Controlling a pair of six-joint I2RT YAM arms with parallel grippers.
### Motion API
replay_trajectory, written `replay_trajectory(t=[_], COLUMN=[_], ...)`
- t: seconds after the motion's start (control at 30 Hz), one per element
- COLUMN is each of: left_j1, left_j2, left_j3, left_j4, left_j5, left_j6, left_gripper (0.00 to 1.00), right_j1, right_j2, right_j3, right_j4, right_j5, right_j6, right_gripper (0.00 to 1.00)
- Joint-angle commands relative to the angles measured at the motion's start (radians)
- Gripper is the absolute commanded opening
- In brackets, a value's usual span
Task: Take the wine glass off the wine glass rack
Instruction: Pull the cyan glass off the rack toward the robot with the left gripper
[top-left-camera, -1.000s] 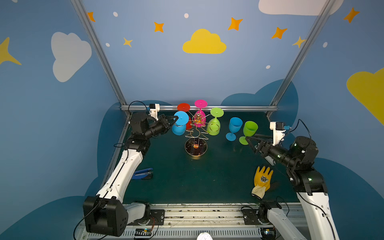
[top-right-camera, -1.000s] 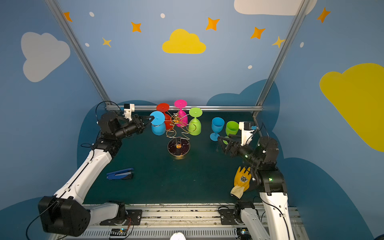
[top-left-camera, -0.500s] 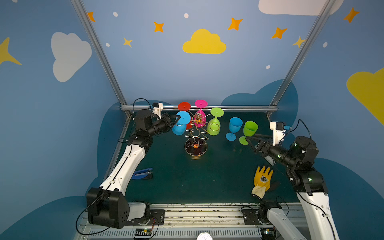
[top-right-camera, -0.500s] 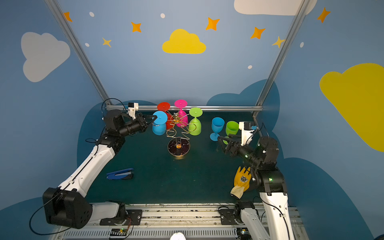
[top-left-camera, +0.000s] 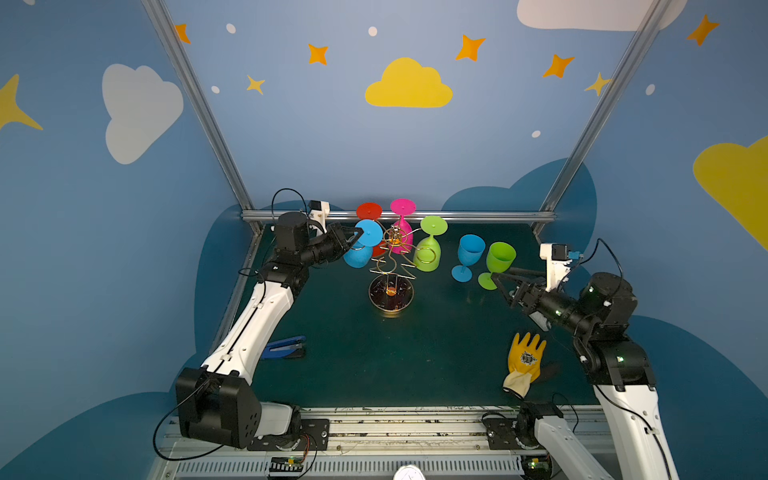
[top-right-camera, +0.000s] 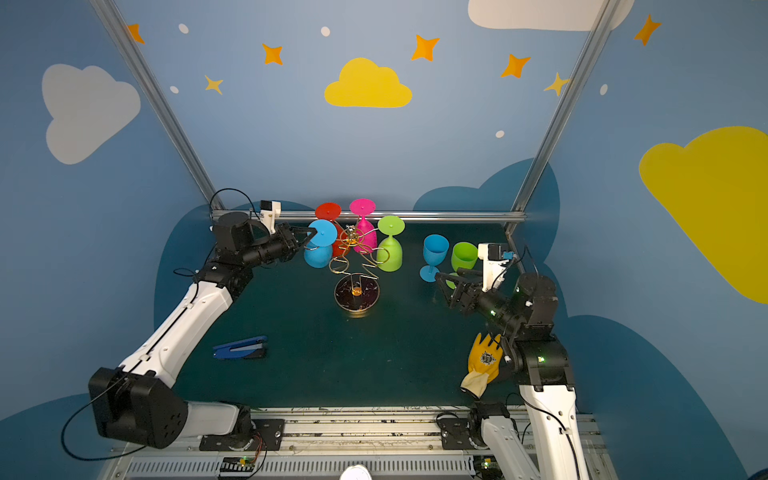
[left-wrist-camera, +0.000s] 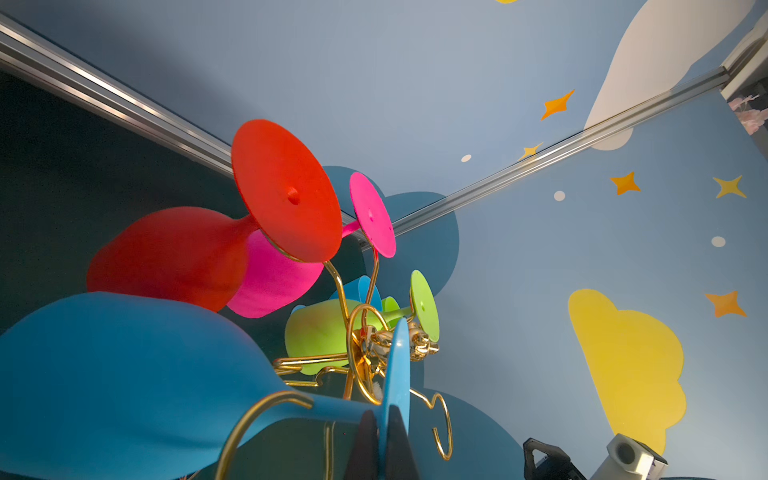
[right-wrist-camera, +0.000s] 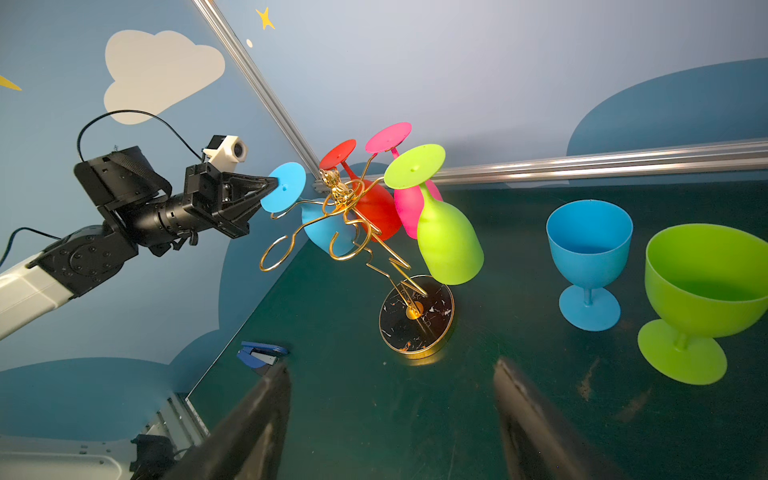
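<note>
Left arm now further in than before. Hung blue glass (top-left-camera: 358, 257) sits bowl-down, foot up, on rack (top-left-camera: 390, 295) left loop; left hand (right-wrist-camera: 272, 185) pinches foot rim from outside. Exit likely outward, toward left arm. Right hand (right-wrist-camera: 390, 363) spread, well apart.

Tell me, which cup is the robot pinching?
The blue glass hanging upside down on the rack; the left pincer clamps its foot. No other is touched.
</note>
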Motion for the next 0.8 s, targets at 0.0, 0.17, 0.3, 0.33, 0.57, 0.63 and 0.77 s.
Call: replay_trajectory(t=[0.0, 0.17, 0.3, 0.33, 0.57, 0.63, 0.77], left_j1=[-0.003, -0.004, -0.003, -0.003, -0.003, -0.003, -0.003], left_j2=[-0.004, -0.009, -0.004, -0.004, -0.004, -0.007, -0.012], left_j3=[0.022, 0.024, 0.035, 0.037, 0.032, 0.029, 0.024], left_j4=[-0.006, 0.008, 0.017, 0.019, 0.043, 0.044, 0.046], left_j5=[-0.034, -0.072, -0.094, -0.1, -0.133, -0.144, -0.158], left_j6=[0.02, 0.007, -0.006, -0.008, -0.03, -0.033, -0.035], left_gripper=[0.03, 0.03, 0.03, 0.03, 0.03, 0.03, 0.03], right_j1=[0.007, 0.008, 0.006, 0.007, 0.006, 0.006, 0.007], right_j2=[-0.011, -0.013, -0.015, -0.018, -0.022, -0.022, -0.022], right_j3=[0.034, 0.035, 0.036, 0.036, 0.035, 0.035, 0.035], right_j4=[0.015, 0.012, 0.008, 0.007, 0.001, 0.001, 0.002], right_j5=[-0.001, -0.002, 0.0, -0.001, 0.004, 0.003, 0.004], right_j6=[-0.006, -0.004, -0.005, -0.005, -0.008, -0.008, -0.008], right_gripper=[0.76, 0.76, 0.76, 0.76, 0.76, 0.76, 0.76])
